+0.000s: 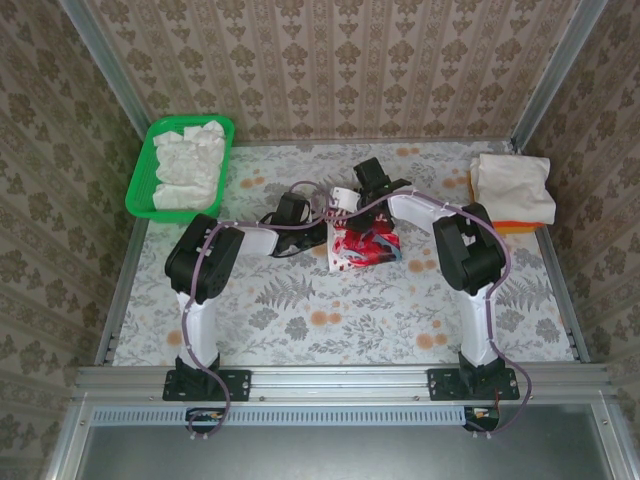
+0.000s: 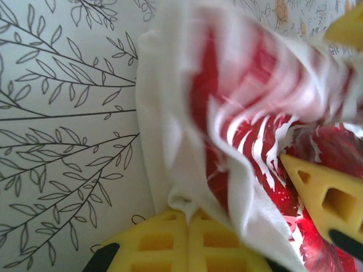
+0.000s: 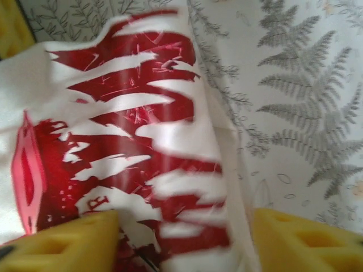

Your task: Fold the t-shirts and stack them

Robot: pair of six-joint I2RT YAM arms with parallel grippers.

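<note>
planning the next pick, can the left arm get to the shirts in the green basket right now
Probably not yet: the path to the green basket looks free, but the left claw is shut on the printed t-shirt and would need to let go first.

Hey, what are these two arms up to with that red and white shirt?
They are folding a printed t-shirt in the middle of the table. The left fingers are pinched shut on its white edge; the right fingers stand open over the red print. Crumpled shirts wait in the green basket, and a folded stack sits far right.
</note>
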